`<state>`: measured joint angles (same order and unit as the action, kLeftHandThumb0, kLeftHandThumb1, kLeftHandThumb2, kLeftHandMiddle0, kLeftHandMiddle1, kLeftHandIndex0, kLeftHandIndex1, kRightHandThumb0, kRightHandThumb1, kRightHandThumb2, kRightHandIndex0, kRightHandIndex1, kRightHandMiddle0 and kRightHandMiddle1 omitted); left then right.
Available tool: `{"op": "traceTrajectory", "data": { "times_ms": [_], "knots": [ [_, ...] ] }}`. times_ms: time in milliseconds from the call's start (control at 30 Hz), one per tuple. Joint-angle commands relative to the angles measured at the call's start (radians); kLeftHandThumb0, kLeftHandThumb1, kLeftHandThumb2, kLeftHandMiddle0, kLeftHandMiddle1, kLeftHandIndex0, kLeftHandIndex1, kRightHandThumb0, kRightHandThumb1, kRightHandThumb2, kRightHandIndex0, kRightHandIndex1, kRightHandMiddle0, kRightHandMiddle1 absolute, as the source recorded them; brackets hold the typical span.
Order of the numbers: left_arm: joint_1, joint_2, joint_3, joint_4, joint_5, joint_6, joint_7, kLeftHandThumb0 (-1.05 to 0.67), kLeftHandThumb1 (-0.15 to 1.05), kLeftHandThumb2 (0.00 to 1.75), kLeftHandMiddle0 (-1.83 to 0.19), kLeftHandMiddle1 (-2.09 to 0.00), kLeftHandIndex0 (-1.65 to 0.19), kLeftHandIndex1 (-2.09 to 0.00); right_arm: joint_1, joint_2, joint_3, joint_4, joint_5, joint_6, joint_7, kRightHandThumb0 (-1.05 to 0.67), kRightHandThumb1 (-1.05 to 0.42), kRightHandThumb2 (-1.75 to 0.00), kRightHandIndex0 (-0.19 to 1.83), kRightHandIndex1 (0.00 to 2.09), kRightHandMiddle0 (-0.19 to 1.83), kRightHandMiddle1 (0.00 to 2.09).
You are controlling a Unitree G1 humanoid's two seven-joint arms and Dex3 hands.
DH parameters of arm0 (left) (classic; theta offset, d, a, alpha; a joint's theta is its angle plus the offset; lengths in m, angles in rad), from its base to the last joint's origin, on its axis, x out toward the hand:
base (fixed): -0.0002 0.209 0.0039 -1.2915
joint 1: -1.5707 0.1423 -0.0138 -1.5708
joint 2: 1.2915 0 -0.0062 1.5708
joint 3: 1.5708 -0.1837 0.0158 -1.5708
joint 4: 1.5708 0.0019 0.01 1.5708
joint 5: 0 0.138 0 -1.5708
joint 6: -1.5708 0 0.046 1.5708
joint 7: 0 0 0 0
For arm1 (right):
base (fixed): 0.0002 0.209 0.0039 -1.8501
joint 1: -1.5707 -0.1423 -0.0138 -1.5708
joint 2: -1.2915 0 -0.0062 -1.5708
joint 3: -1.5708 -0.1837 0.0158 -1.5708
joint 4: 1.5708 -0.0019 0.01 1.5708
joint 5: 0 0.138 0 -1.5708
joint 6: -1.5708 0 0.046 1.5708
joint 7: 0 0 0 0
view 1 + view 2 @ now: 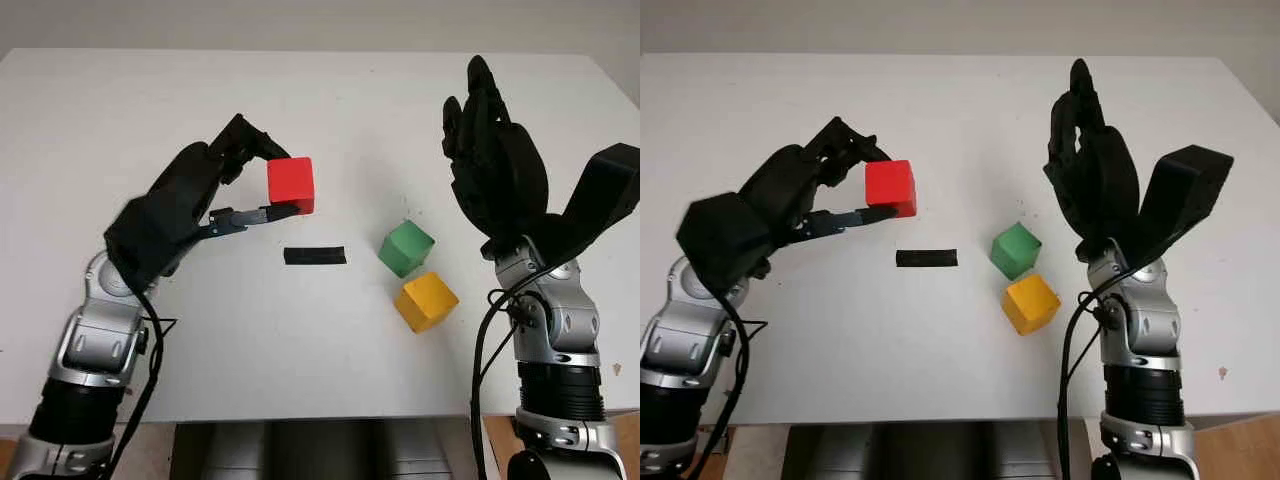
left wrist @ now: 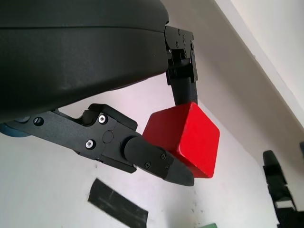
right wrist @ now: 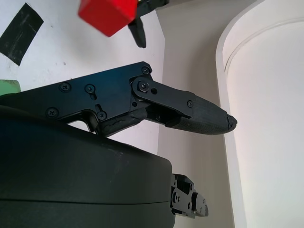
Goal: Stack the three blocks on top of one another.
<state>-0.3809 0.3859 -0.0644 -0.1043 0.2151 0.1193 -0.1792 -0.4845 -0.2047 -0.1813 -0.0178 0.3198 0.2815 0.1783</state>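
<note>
My left hand [image 1: 262, 185] is shut on a red block [image 1: 291, 185], holding it in the air above the table's middle left. The red block [image 2: 185, 137] sits pinched between the black fingers [image 2: 156, 164] in the left wrist view. A green block [image 1: 406, 247] rests on the table right of centre. A yellow block [image 1: 426, 300] lies just in front of it, close to or touching one of its corners. My right hand [image 1: 490, 130] is raised open above the table's right side, apart from both blocks.
A strip of black tape [image 1: 315, 255] lies on the white table [image 1: 300, 340] between the red block and the green one. The table's front edge runs just before my arms.
</note>
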Motion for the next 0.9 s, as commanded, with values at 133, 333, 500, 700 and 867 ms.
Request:
{"op": "traceTrajectory", "data": {
  "times_ms": [133, 333, 500, 700, 867],
  "knots": [
    [0.027, -0.057, -0.065, 0.022, 0.072, -0.036, 0.044, -0.39, 1.05, 0.16, 0.08, -0.04, 0.01, -2.01, 0.01, 0.004, 0.0, -0.03, 0.003, 0.003, -0.003, -0.69, -1.05, -0.73, -0.19, 0.0, -0.19, 0.0],
    [0.031, -0.074, -0.106, 0.04, 0.137, -0.025, 0.052, -0.39, 1.05, 0.17, 0.1, -0.05, 0.0, -2.05, 0.017, 0.004, -0.005, -0.034, 0.008, 0.004, -0.006, -0.68, -1.05, -0.73, -0.19, 0.0, -0.19, 0.0],
    [0.029, -0.085, -0.126, 0.047, 0.171, 0.009, 0.041, -0.38, 1.05, 0.16, 0.1, -0.05, 0.0, -2.05, 0.022, 0.004, -0.002, -0.042, 0.006, 0.01, -0.01, -0.67, -1.05, -0.73, -0.19, 0.0, -0.19, 0.0],
    [0.019, -0.087, -0.144, 0.093, 0.195, -0.008, 0.048, -0.39, 1.05, 0.17, 0.1, -0.05, -0.04, -2.05, 0.02, 0.007, 0.002, -0.044, 0.002, 0.009, -0.013, -0.67, -1.05, -0.73, -0.19, 0.0, -0.19, 0.0],
    [0.001, -0.078, -0.155, 0.134, 0.219, -0.007, 0.045, -0.4, 1.05, 0.17, 0.11, -0.05, -0.02, -2.08, 0.018, 0.009, -0.002, -0.046, 0.007, 0.014, -0.019, -0.67, -1.05, -0.73, -0.19, 0.0, -0.19, 0.0]
  ]
}}
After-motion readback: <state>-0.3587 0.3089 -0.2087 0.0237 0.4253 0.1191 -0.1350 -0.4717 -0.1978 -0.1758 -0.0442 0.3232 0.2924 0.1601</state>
